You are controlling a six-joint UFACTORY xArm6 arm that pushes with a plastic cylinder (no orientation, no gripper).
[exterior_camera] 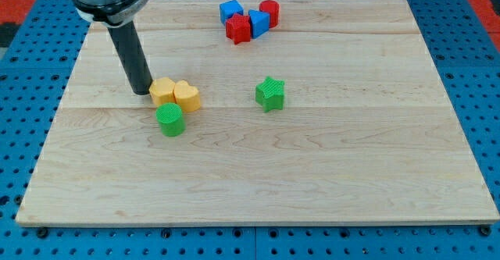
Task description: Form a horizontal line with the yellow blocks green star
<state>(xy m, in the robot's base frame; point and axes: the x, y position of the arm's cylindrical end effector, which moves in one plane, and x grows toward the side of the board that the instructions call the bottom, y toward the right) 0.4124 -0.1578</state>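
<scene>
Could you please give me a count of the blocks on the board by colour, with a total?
Yellow: 2, a hexagon-like block and a heart-like block, touching, just right of my tip.
Green: 2, a star and a round block.
Blue: 2, one and another.
Red: 2, one and another.
Total: 8

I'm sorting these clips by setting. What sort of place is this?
Probably a robotics lab bench set up for block-pushing trials. A pale wooden board lies on a blue perforated mat, small moulded blocks such as the green star are scattered on it, and my tip sits just left of the yellow blocks.
</scene>
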